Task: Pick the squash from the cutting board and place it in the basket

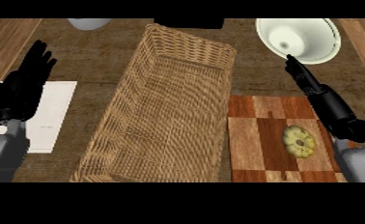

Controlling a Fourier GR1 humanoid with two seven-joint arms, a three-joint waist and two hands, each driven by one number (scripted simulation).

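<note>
Head view, looking steeply down. I am watching the right robot hand [314,87] coming in from about 4 o'clock, fingers stretched straight and close together, holding nothing. Its fingertips are pointing toward 11 o'clock and are overlapping the lower rim of a white bowl [299,38] in the view; I cannot tell whether they are touching it. The hand's forearm is running along the right side of the cutting board [249,136].

The squash [299,141], pale yellow and scalloped, is lying on the cutting board at about 4 o'clock in the scene, just left of the right forearm and apart from the hand. Nothing is gripping it.

The cutting board, a checker of light and dark wood, is sitting just beside the right wall of the basket [135,121]. The basket is a long woven one, stretching from 12 o'clock down to 6 o'clock across the middle of the table [85,54], and I am seeing only weave inside it.

The left robot hand [28,83] is resting at 9 o'clock, open, fingers up, holding nothing. Beside it a white sheet [53,112] is lying flat on the table. At 11 o'clock a pale rounded object [89,23] is showing partly at the far edge; I cannot tell what it is.
</note>
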